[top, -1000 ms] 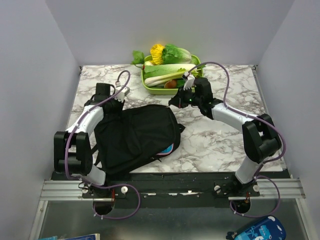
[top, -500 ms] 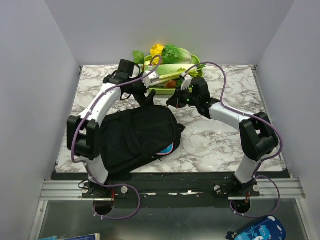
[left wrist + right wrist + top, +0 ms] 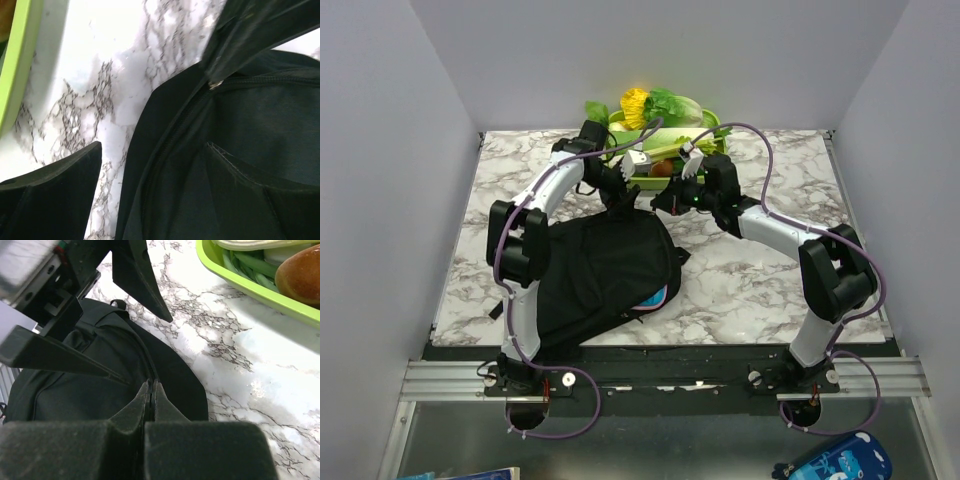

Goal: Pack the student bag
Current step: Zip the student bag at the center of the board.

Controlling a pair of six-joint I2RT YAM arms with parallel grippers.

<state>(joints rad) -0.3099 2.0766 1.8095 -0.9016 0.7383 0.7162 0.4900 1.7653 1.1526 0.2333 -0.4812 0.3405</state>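
Observation:
The student bag (image 3: pixel 600 280) lies flat on the marble table, black, with its top toward the far side. My right gripper (image 3: pixel 665 205) is shut at the bag's top edge. In the right wrist view its tips (image 3: pixel 151 383) pinch together on the zip line of the bag (image 3: pixel 75 390). My left gripper (image 3: pixel 620 192) is open just left of it, above the bag's top. In the left wrist view its gripper (image 3: pixel 155 165) straddles the zip seam of the bag (image 3: pixel 260 115), with a small metal zip pull (image 3: pixel 215 84) showing ahead. The bag's top edge sits between the left fingers (image 3: pixel 50 200).
A lime green tray (image 3: pixel 613 170) of toy vegetables stands at the far edge, close behind both grippers; its rim (image 3: pixel 235 280) shows in the right wrist view. Something blue and pink (image 3: pixel 655 297) peeks from the bag's side. A blue pencil case (image 3: pixel 830 462) lies below the table's near right.
My left arm has swung from the bag's left side to its top by the tray, and its gripper has opened. The right gripper has stayed shut in place.

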